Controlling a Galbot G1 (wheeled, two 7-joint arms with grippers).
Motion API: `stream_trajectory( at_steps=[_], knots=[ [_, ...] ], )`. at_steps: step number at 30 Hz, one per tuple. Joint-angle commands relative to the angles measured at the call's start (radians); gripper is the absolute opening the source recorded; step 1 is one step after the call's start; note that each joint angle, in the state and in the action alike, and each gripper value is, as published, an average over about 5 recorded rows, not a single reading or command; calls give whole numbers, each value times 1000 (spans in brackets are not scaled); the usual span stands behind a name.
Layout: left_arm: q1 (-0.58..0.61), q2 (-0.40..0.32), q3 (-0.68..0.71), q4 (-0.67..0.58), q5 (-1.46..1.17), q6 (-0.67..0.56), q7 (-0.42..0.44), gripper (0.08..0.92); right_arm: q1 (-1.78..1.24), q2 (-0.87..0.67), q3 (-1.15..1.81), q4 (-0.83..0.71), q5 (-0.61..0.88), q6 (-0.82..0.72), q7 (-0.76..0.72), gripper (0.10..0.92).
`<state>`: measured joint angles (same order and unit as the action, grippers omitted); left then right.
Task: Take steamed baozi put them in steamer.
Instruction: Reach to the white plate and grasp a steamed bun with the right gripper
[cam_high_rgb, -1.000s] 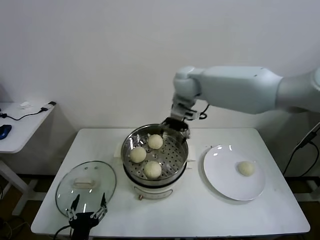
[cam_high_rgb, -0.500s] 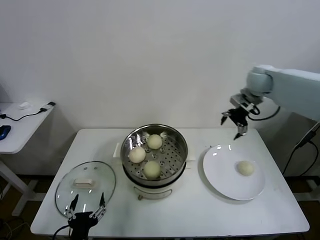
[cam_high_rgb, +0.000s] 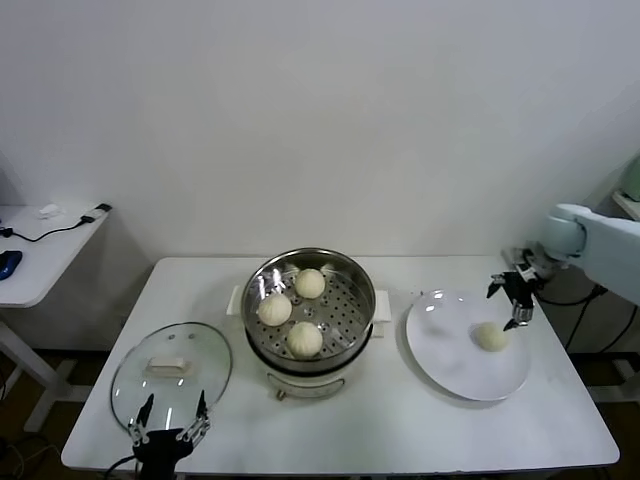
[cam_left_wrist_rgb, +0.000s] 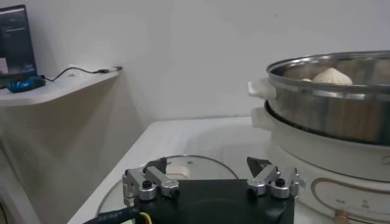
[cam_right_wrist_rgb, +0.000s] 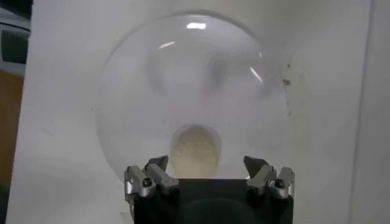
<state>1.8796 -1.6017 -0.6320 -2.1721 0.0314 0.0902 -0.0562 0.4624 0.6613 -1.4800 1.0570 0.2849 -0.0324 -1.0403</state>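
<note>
Three cream-white baozi (cam_high_rgb: 304, 338) lie in the shiny steel steamer (cam_high_rgb: 352, 276) on its white pot base at the table's middle. A fourth baozi (cam_high_rgb: 490, 336) lies on the white plate (cam_high_rgb: 440, 350) at the right. My right gripper (cam_high_rgb: 512, 300) is open and empty, hovering just above and beside that baozi. In the right wrist view the baozi (cam_right_wrist_rgb: 195, 150) sits between the open fingers (cam_right_wrist_rgb: 206, 163) on the plate (cam_right_wrist_rgb: 140, 91). My left gripper (cam_high_rgb: 167, 419) is open and parked at the table's front left, over the glass lid.
The round glass lid (cam_high_rgb: 170, 366) with a white handle lies front left of the steamer; it also shows in the left wrist view (cam_left_wrist_rgb: 201, 167), with the steamer (cam_left_wrist_rgb: 329, 103) beyond. A side table (cam_high_rgb: 40, 250) stands far left.
My right arm has swung from over the steamer's back rim to the right and down to the baozi on the plate. The left arm has not moved.
</note>
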Motion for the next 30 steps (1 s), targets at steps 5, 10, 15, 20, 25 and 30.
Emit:
stream_trajectory(
  at_steps=[5,10,15,20,25,30],
  knots=[
    [12,3,0,-4,3,-3,-1,823,-272,11,225,-95,-99,-89,66,823],
    [19,6,-4,1,6,-8,-2,823,-299,55,257,-141,-121,-88,95,823],
    [22,6,-5,3,8,-11,-4,823,-297,86,265,-161,-124,-87,90,823],
    [21,5,-7,0,7,-11,-4,823,-287,84,252,-150,-139,-86,62,823],
    [18,4,-5,0,7,-9,-4,823,-273,67,240,-124,-145,-85,41,766],
    [16,5,0,0,7,-7,-3,823,-256,62,234,-113,-149,-88,34,723]
  ],
)
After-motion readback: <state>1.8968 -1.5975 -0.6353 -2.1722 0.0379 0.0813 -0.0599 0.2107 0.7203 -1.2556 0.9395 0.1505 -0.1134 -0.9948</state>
